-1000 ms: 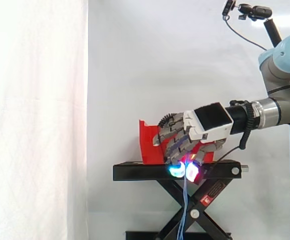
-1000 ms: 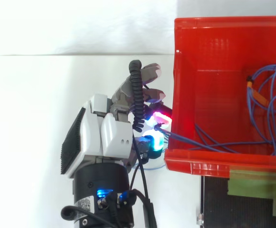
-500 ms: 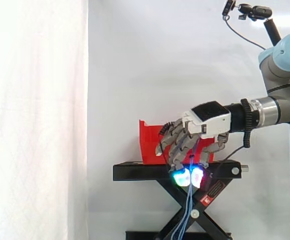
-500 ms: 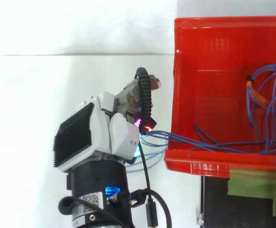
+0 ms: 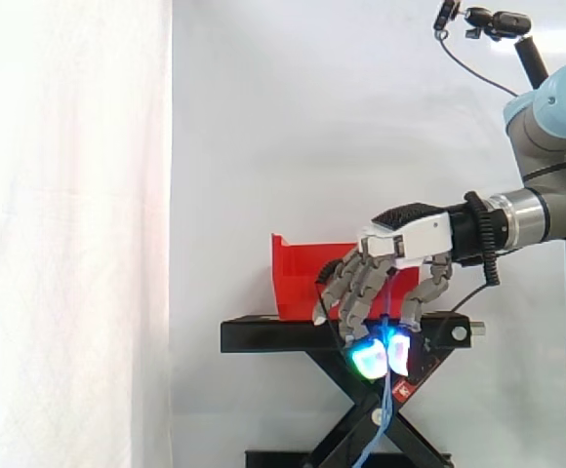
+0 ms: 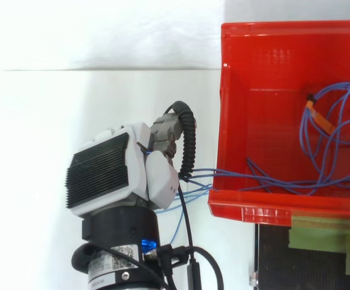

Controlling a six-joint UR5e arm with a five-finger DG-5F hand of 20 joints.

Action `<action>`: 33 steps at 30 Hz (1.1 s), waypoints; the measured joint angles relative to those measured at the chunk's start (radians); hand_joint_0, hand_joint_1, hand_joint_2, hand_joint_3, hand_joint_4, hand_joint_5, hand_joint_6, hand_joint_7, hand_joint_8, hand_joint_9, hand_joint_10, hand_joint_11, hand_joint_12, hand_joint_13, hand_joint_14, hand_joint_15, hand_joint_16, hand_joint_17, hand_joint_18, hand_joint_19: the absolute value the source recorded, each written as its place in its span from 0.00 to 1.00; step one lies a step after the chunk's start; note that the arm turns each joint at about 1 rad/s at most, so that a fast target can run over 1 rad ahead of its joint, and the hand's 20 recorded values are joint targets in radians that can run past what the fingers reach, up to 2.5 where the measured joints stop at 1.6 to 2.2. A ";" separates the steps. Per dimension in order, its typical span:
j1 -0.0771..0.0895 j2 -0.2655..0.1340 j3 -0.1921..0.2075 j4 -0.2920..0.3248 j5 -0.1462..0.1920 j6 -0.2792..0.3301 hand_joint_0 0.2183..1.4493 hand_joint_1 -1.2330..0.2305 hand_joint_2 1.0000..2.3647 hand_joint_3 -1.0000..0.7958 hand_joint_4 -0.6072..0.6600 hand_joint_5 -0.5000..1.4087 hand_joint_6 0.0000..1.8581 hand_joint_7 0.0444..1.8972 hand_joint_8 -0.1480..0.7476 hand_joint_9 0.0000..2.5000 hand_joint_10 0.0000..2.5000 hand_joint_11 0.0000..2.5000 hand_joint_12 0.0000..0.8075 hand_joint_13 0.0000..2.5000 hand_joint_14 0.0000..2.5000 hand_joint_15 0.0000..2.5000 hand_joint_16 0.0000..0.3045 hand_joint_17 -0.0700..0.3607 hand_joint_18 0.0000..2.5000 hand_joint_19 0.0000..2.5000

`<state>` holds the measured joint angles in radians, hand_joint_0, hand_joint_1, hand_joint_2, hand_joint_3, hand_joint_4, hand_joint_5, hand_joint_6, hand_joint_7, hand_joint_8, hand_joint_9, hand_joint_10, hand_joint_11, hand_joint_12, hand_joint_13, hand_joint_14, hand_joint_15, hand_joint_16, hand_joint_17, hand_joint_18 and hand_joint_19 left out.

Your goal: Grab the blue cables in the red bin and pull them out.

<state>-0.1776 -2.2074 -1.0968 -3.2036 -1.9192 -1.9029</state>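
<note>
The red bin [image 6: 219, 115] stands on the black stand [image 5: 263, 334]. Loops of blue cables [image 6: 200, 174] lie in the bin's right part and run over its left wall to my hand [image 6: 111, 172]. Seen from the side, my hand [image 5: 410, 234] hangs palm down in front of the bin [image 5: 298, 278], with its fingers pointing downward. Two glowing pads [image 5: 366, 359] press together below the stand's top edge, pinching the blue cables [image 5: 384, 414], which dangle down from there. An orange tag [image 6: 320, 119] sits on one cable inside the bin.
The stand is a black scissor lift [image 5: 361, 429] before the white curtain [image 5: 68, 244]. Green tape [image 6: 320, 232] lies on the stand beside the bin's near wall. A camera on a pole [image 5: 493, 21] rises at the upper right.
My hand has turned palm down and drawn away from the bin's wall. The cables came along over the wall, and the loops inside the bin shifted left.
</note>
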 measured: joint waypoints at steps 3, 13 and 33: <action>0.001 0.000 0.000 -0.006 0.001 0.070 0.57 0.24 0.00 0.00 0.58 0.78 0.06 0.49 0.46 0.40 0.01 0.21 0.43 0.26 0.01 0.13 0.16 0.41 0.25 0.20; 0.007 0.000 0.000 -0.032 0.050 0.335 0.57 0.24 0.00 0.00 0.59 0.78 0.06 0.49 0.47 0.40 0.01 0.21 0.43 0.26 0.01 0.13 0.16 0.41 0.25 0.20; 0.029 0.000 0.000 -0.391 0.215 0.869 0.58 0.24 0.00 0.00 0.58 0.78 0.06 0.49 0.47 0.40 0.01 0.21 0.42 0.26 0.01 0.13 0.16 0.41 0.25 0.20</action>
<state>-0.1483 -2.2075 -1.0971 -3.5949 -1.7045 -1.0334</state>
